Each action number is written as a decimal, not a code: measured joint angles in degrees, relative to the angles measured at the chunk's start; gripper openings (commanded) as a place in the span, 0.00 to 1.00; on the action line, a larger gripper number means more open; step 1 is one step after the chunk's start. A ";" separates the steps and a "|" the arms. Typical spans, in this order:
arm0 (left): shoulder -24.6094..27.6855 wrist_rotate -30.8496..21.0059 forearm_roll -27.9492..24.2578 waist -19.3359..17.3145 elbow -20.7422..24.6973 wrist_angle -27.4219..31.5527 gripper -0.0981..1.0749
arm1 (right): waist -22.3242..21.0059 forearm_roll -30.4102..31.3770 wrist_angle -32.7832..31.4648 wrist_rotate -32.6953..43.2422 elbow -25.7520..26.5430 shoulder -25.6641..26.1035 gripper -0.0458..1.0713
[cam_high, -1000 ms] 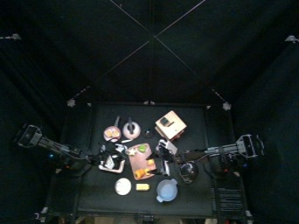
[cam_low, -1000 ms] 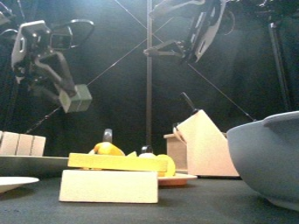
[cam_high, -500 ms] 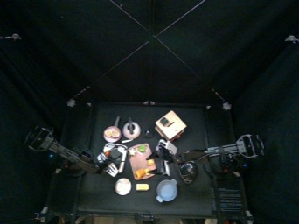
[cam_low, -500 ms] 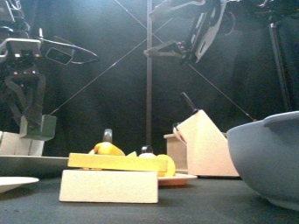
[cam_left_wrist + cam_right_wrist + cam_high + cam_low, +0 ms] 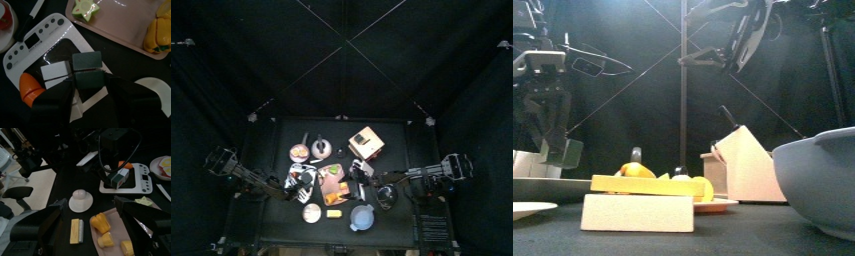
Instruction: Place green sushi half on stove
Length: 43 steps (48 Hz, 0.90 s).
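The green sushi half [image 5: 87, 62] is a dark green block with a white face. My left gripper [image 5: 89, 86] is shut on it, directly over the white toy stove [image 5: 40, 37] with its black burner. In the front view the gripper [image 5: 559, 140] holds the block [image 5: 569, 153] low at the left. I cannot tell whether it touches the stove. An orange piece [image 5: 29, 86] lies beside it on the stove. The right wrist view shows the block [image 5: 121, 175] over the stove [image 5: 141, 178]. My right gripper [image 5: 743, 40] is open, empty and high above the tray.
A pink tray [image 5: 127, 36] with yellow food [image 5: 159, 32] lies beside the stove. Close by are a white plate [image 5: 83, 203], a yellow block [image 5: 636, 212], a blue bowl [image 5: 818, 180] and a wooden box [image 5: 747, 165]. A pan [image 5: 321, 148] sits behind.
My left gripper has come down and moved left with the sushi half, from mid height to just over the stove. The right arm has not moved.
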<state>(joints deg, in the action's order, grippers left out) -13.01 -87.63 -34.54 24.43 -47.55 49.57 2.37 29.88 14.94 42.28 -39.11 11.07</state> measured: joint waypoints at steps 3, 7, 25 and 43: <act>0.00 0.00 0.00 0.00 0.00 -0.09 0.83 | -0.09 0.09 -0.09 0.00 -0.09 0.00 0.97; 0.00 0.00 0.00 0.00 0.00 0.00 0.83 | 0.00 0.00 -0.18 0.00 -0.09 0.00 0.97; -0.53 0.00 -1.05 0.00 0.00 0.70 0.83 | 0.00 0.09 -0.44 0.00 0.00 0.00 0.97; -3.25 0.18 -5.45 0.35 0.09 1.23 0.82 | 0.09 0.26 -0.44 -0.18 -0.09 0.70 0.97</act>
<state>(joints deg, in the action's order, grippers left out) -16.26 -87.45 -39.99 24.79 -47.46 50.80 2.46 30.15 14.50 42.10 -39.20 11.78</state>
